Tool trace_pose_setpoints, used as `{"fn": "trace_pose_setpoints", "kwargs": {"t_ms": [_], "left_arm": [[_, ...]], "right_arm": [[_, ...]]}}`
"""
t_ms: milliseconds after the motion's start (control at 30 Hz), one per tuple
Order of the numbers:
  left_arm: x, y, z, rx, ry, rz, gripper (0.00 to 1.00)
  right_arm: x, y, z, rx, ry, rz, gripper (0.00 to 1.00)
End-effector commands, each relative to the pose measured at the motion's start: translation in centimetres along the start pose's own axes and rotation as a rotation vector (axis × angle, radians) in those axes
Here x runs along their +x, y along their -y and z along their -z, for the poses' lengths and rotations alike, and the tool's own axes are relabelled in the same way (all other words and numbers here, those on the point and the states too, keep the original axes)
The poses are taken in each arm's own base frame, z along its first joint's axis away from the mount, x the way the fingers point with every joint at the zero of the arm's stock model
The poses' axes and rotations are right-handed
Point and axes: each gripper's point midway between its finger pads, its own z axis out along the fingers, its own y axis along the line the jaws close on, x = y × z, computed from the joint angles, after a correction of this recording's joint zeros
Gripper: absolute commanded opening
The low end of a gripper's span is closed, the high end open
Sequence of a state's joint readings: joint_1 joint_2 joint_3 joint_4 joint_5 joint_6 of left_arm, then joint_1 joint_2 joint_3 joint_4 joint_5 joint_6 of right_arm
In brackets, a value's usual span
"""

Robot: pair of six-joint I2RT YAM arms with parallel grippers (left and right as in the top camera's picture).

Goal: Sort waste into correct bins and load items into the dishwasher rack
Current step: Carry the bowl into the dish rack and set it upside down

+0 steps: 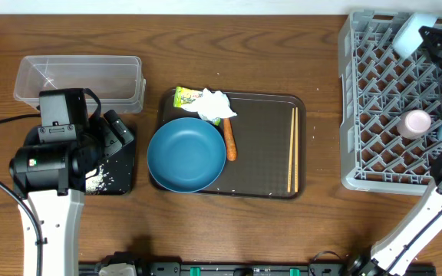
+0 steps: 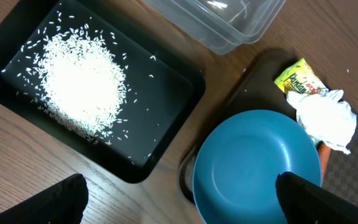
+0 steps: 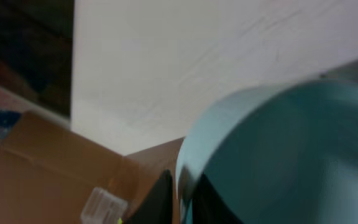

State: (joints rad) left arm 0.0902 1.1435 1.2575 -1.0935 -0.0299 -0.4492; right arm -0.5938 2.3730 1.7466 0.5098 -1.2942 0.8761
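My right gripper (image 1: 436, 38) hangs over the far corner of the grey dishwasher rack (image 1: 374, 153), shut on the rim of a light blue bowl (image 1: 407, 32). In the right wrist view that bowl (image 3: 278, 155) fills the lower right of the frame, with the gripper (image 3: 188, 186) pinching its edge. My left gripper (image 2: 182, 202) is open and holds nothing. It hovers between the black tray (image 2: 160, 106), which holds white rice (image 2: 79, 81), and the dark blue plate (image 2: 253, 162). On the brown tray, the tissue (image 1: 215, 106), wrapper (image 1: 185, 96), carrot (image 1: 230, 143) and chopsticks (image 1: 293, 149) lie beside the plate (image 1: 186, 153).
The clear tub (image 1: 79, 80) stands behind the black tray (image 1: 123, 172). A pale cup (image 1: 415, 123) lies in the rack. The brown serving tray (image 1: 263, 153) sits mid-table. A cardboard box (image 3: 48, 174) shows beyond the table in the right wrist view.
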Motion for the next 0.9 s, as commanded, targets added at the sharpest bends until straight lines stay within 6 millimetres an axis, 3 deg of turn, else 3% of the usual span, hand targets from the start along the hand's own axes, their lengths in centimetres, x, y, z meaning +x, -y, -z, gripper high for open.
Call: {"fn": "trace_pose_setpoints", "kwargs": {"t_ms": [0, 200, 300, 433, 500, 533, 633, 867], "left_arm": [[-0.5, -0.1, 0.4, -0.003, 0.017, 0.015, 0.99], [-0.5, -0.1, 0.4, -0.003, 0.017, 0.015, 0.99], [-0.5, -0.1, 0.4, -0.003, 0.017, 0.015, 0.99], [-0.5, -0.1, 0.4, -0.003, 0.017, 0.015, 0.99], [-0.5, -0.1, 0.4, -0.003, 0.017, 0.015, 0.99], [-0.5, -0.1, 0.4, -0.003, 0.017, 0.015, 0.99], [-0.5, -0.1, 0.4, -0.003, 0.017, 0.015, 0.99], [-0.5, -0.1, 0.4, -0.003, 0.017, 0.015, 0.99]], "right_arm": [[0.0, 0.3, 2.2, -0.022, -0.021, -0.048, 0.13], [-1.1, 1.1, 5.0, 0.001, 0.02, -0.06, 0.28], [-1.6, 1.5, 6.3, 0.014, 0.04, -0.066, 0.53], [-2.2, 1.3, 7.4, 0.021, 0.056, -0.065, 0.74], [-2.6, 0.4, 7.7, 0.014, 0.055, -0.036, 0.94], [-2.9, -0.4, 7.8, 0.009, 0.056, -0.009, 0.99], [-4.2, -3.5, 7.9, -0.002, 0.062, 0.078, 0.99], [-6.2, -14.7, 7.0, -0.05, 0.06, 0.307, 0.99]]}}
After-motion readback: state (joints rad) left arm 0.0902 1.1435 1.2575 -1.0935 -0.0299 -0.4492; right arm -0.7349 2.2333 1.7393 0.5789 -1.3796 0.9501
